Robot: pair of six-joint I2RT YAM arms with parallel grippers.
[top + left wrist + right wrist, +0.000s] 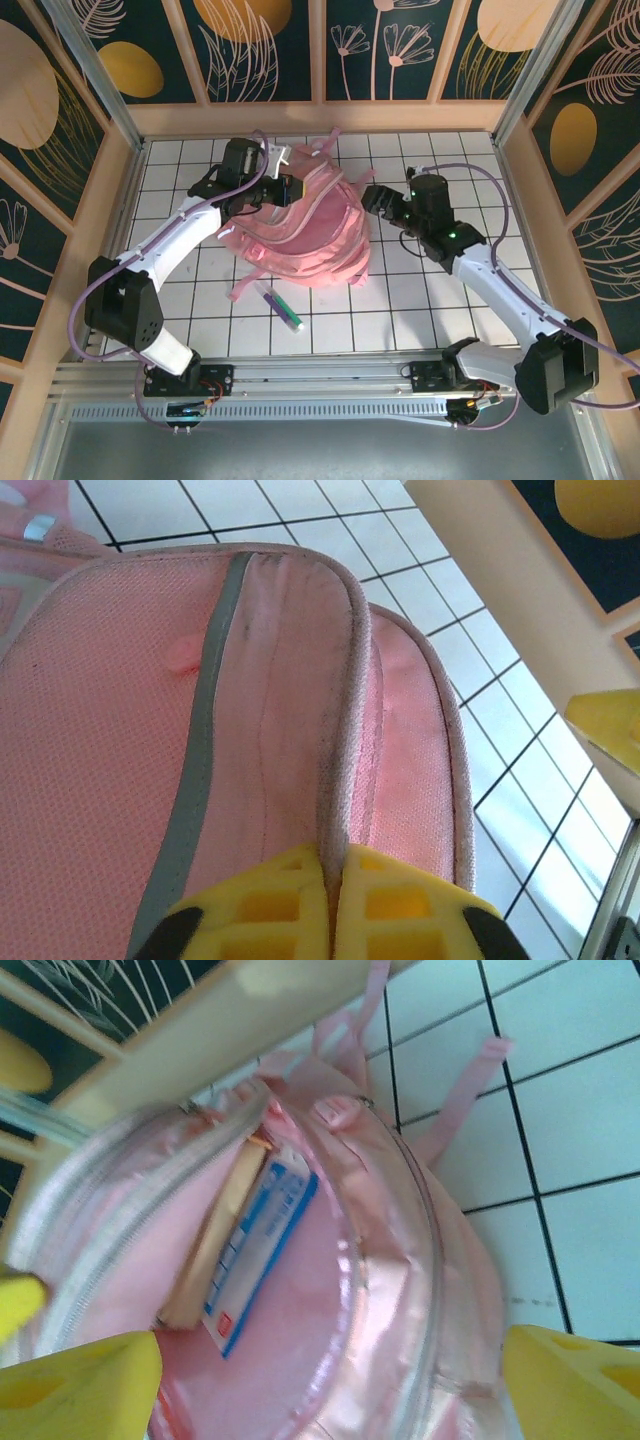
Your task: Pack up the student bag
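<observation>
the student bag (305, 245) lies near the middle of the white tiled table (430, 300), a little toward the top of the overhead view, and a pink strap (243, 290) trails from it toward the lower left. the left gripper (283, 190) is at the bag's upper left edge. in the left wrist view its yellow fingers (250, 915) are pressed together on the bag's piped rim, which rises from between them toward the top of the frame. nothing but that fold of fabric separates them, so the tool is narrow and pinching the bag. a grey reflective strip (195, 780) runs down the pink mesh on the left of the pinched rim.

the right gripper (372, 198) is just beside the bag's upper right edge in the overhead view. whether it touches the fabric cannot be told from there. in the right wrist view its yellow fingers (85, 1380) stand far apart at the two lower corners of the frame, wide and clamping nothing. between and above them is the bag's open mouth. inside it a blue and white packet (262, 1245) lies against a flat tan item (215, 1240), both slanting from upper right to lower left. the left part of this view is blurred.

on the tiles just below the bag, lower centre of the overhead view, lies a slim pen-like item (281, 307) with purple and green parts.
</observation>
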